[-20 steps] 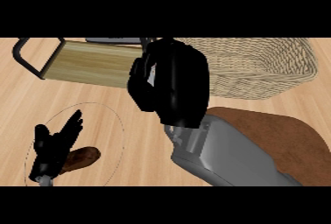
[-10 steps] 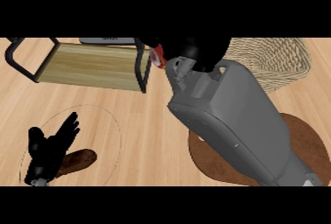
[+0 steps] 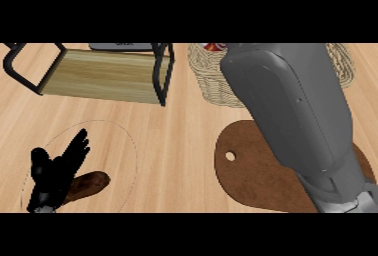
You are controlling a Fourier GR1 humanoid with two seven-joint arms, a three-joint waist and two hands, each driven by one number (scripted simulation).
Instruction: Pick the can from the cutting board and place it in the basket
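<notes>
While the left hand (image 3: 57, 172) rests near the left edge, its fingers are straight and open, lying over a brown object (image 3: 88, 184) on a faint round plate (image 3: 122, 137). Right of it lies bare counter (image 3: 184, 135), then the brown cutting board (image 3: 255, 167). Over the board, the grey right forearm (image 3: 291, 115) reaches far into the basket (image 3: 210, 80), hiding its hand. A red can (image 3: 215, 46) peeks there. Far left stands a black-framed wooden tray (image 3: 103, 75).

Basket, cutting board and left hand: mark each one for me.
basket (image 3: 209, 82): head view, its woven left wall beside the forearm.
cutting board (image 3: 255, 167): head view, bare brown surface right of its hole.
left hand (image 3: 52, 175): head view, on the black palm, fingers straight.
</notes>
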